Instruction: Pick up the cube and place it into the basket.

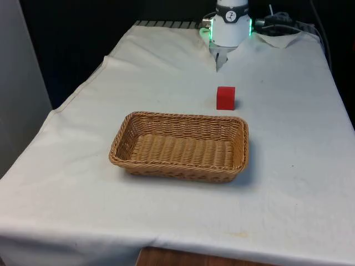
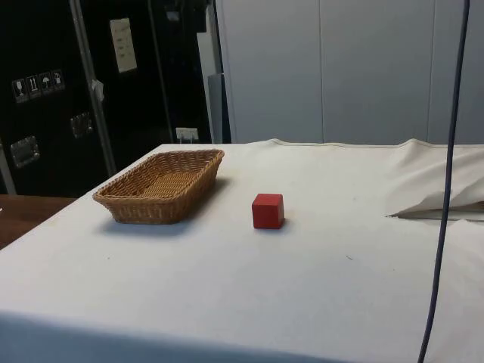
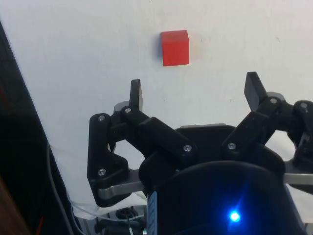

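The red cube [image 1: 226,98] rests flat on the white-clothed table [image 1: 288,166], upright and square to the surface, with nothing touching it. In the front view it stands just beyond the far rim of the wicker basket [image 1: 178,146], at about one o'clock from the basket's centre, with a clear strip of cloth between them. In the side view the cube [image 2: 268,211] lies at roughly three o'clock from the basket [image 2: 161,185], apart from it. The basket holds nothing. The hand [image 3: 194,93] is spread wide and carries nothing; in the wrist view the cube [image 3: 175,47] sits ahead of the fingertips [image 3: 135,94], slightly off the midline between them and not yet enclosed. Judgement on handling: the cube looks small, rigid and light, with flat smooth-looking faces and clean edges, so it should neither deform nor break under a firm pinch. The smooth faces could slip if caught on a corner or edge. The sound grip is on two opposite vertical faces, near mid-height, with the fingers parallel to those faces. The soft cloth beneath may give slightly under a low approach. The basket's low woven walls and broad opening call for only a modest lift.
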Motion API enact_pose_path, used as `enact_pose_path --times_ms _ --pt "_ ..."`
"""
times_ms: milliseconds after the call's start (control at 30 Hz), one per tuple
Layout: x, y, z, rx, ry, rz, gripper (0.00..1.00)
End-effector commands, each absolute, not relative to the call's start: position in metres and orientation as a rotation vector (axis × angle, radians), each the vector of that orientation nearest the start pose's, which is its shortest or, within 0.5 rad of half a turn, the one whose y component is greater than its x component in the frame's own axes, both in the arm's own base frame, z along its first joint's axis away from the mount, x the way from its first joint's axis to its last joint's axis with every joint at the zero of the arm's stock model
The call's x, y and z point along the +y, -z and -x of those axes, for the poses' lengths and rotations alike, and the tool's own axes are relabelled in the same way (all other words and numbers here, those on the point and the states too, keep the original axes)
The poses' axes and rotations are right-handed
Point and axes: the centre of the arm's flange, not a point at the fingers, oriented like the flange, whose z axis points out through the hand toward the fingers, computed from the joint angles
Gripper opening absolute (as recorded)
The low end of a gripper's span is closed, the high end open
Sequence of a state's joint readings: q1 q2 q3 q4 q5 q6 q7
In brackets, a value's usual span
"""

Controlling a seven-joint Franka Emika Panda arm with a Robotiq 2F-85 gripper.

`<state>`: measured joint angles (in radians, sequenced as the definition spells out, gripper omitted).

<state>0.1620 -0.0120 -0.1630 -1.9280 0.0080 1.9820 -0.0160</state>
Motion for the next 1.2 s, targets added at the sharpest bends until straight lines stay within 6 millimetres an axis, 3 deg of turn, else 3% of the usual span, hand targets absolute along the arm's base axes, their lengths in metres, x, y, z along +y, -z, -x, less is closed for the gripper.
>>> enact_pose_path --times_ms 0,767,1167 --pt "0.000 -0.498 -0.559 -0.020 0.114 3.131 1.00" --pt "-0.001 -0.500 -0.517 -0.064 0.181 3.105 1.00" --pt "-0.002 -0.497 -0.508 -0.118 0.142 3.107 1.00"
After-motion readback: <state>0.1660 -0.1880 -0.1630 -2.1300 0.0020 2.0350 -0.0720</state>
